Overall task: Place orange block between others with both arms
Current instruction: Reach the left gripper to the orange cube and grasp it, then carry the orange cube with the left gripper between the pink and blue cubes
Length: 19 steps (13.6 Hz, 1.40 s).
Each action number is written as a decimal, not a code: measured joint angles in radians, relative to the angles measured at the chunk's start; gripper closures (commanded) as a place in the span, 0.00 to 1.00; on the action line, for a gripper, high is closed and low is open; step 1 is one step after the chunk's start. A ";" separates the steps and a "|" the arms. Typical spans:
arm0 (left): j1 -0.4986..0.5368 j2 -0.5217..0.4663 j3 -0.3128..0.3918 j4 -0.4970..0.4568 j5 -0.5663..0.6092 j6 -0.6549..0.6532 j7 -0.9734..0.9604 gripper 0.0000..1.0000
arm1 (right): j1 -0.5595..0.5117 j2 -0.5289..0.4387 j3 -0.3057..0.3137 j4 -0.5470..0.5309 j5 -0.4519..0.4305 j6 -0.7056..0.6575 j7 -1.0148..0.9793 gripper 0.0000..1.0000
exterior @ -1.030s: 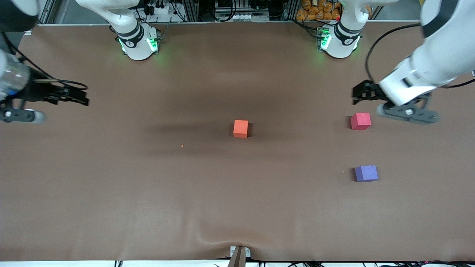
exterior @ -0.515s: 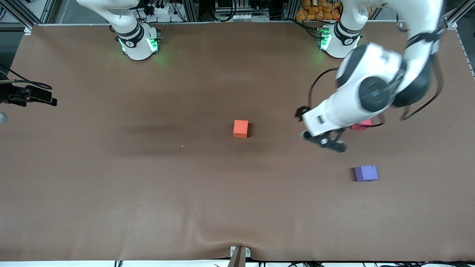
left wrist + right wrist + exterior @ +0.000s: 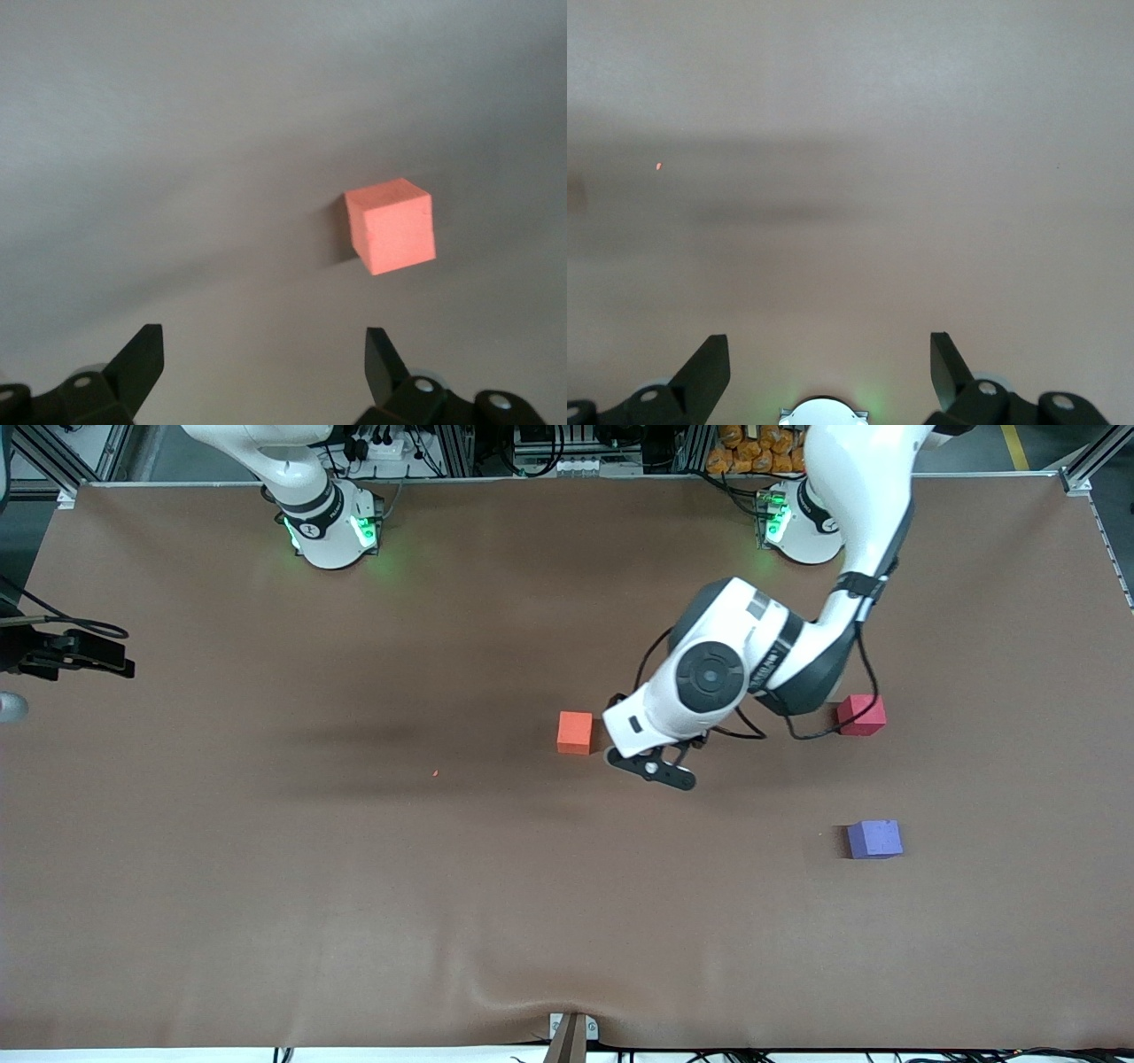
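Tabletop (image 3: 354,886): brown covering, slightly rippled at the edge nearest the front camera.

Orange block (image 3: 575,732): near the tabletop's middle, flat on the covering, untouched. Also in the left wrist view (image 3: 391,226), free-standing, small shadow alongside.

Pinkish-red cube (image 3: 861,715): toward the left arm's end of the tabletop, about as far from the front camera as the orange block, well apart from it. Partly crossed by a black cable (image 3: 824,731) of the left arm.

Purple-blue cube (image 3: 874,839): same end of the tabletop, nearer to the front camera than the pinkish-red cube, clear gap between the two.

Tiny orange speck (image 3: 435,773): on the covering, toward the right arm's end from the orange block, slightly nearer to the front camera.

Left arm (image 3: 797,646): reaching from its base down toward the tabletop's middle. Left pincer (image 3: 264,359): high over the covering just beside the orange block, on the side toward the left arm's end; fingers (image 3: 142,354) spread wide, nothing between them, block ahead of the tips and not touched.

Right arm: waiting at its own end of the tabletop, mostly outside the front view. Right pincer (image 3: 830,359): over bare covering, fingers (image 3: 707,359) spread wide, holding nothing.
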 measured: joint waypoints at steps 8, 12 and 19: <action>-0.186 0.161 0.008 0.002 0.003 0.187 -0.281 0.00 | 0.004 0.001 0.000 -0.003 0.000 0.004 0.032 0.00; -0.204 0.188 0.013 0.002 0.048 0.197 -0.313 0.00 | 0.004 0.003 -0.001 -0.008 0.011 0.010 0.034 0.00; -0.206 0.223 0.049 0.003 0.051 0.270 -0.387 0.00 | -0.003 0.007 -0.005 -0.012 0.007 0.014 0.034 0.00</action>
